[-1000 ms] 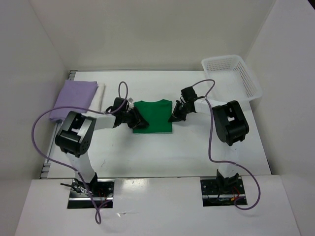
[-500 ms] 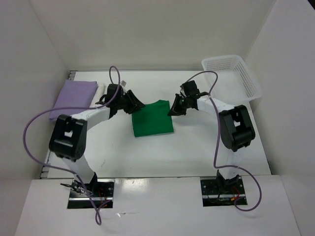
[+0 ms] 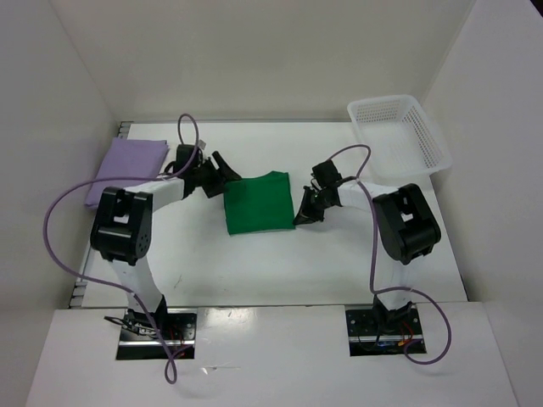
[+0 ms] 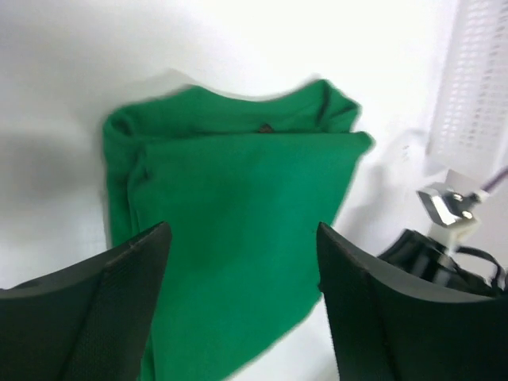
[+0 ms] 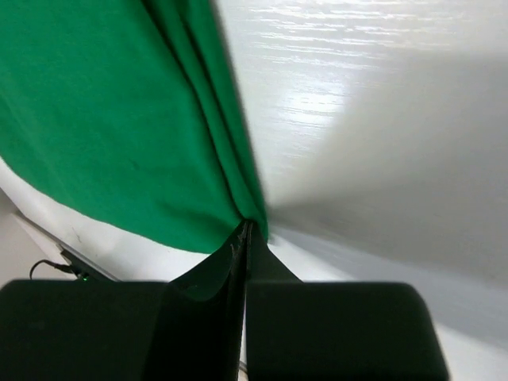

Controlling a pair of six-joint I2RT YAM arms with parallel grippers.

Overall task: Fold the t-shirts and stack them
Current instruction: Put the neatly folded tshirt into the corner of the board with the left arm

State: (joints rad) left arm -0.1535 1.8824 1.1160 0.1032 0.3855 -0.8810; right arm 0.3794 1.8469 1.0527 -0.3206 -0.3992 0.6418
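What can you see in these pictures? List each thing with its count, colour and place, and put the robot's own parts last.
green t-shirt: one, bright green, folded, middle of the table
lavender t-shirt: one, lavender purple, folded, far left of the table
basket: one, white plastic lattice, far right corner
table: one, white, under everything
cables: two, purple, one looping along each arm
left gripper: one, black, open, by the green t-shirt's far left corner
right gripper: one, black, shut on the green t-shirt's near right corner
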